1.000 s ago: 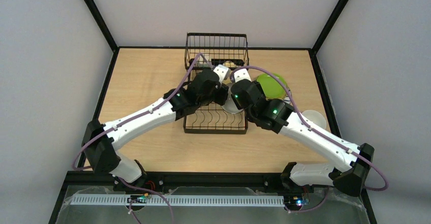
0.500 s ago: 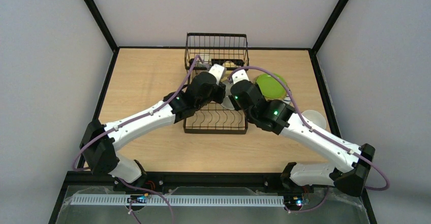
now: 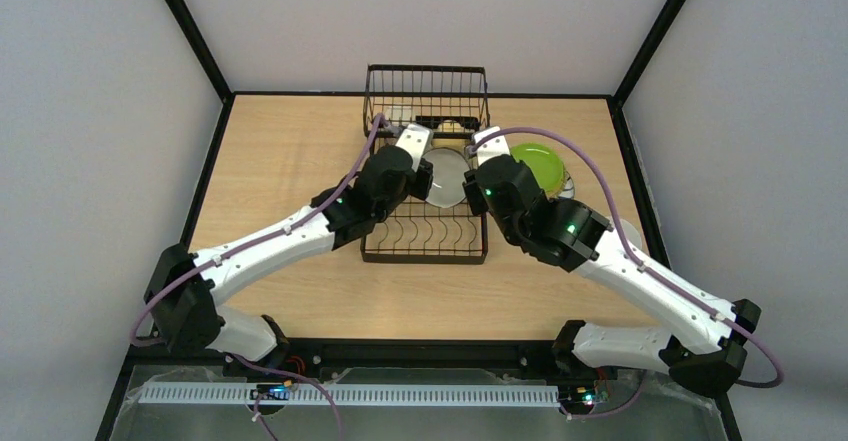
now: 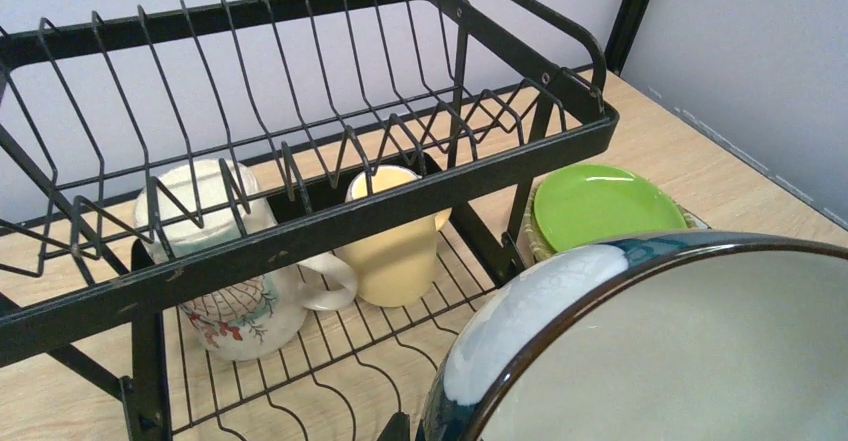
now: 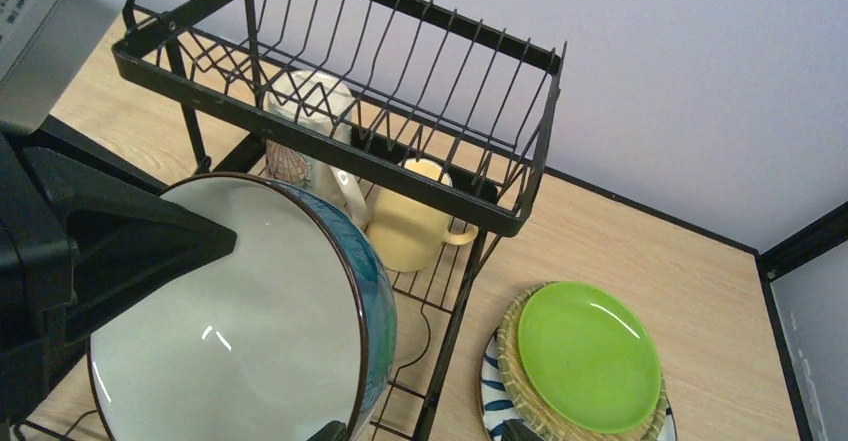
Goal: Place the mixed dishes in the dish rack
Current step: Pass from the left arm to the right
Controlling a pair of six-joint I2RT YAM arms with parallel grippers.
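Observation:
My left gripper [image 3: 425,169] is shut on a blue-patterned dish [image 3: 445,176] with a white inside and a dark rim, held on edge above the black wire dish rack [image 3: 425,253]. This dish fills the lower right of the left wrist view [image 4: 700,351] and the lower left of the right wrist view [image 5: 240,341]. My right gripper [image 5: 422,433] is open just right of the dish, its left finger close by the rim. A printed white mug [image 4: 225,311] and a pale yellow mug [image 4: 395,251] stand under the rack's raised basket.
Right of the rack lies a stack of plates: lime green [image 5: 585,356] on top, tan [image 5: 510,351] under it, and one with a striped rim [image 5: 490,401] at the bottom. Black frame posts and grey walls enclose the table [image 3: 280,151].
The right gripper has opened and let go of the dish. The left gripper has moved the dish toward the back of the rack, and the right arm has shifted right.

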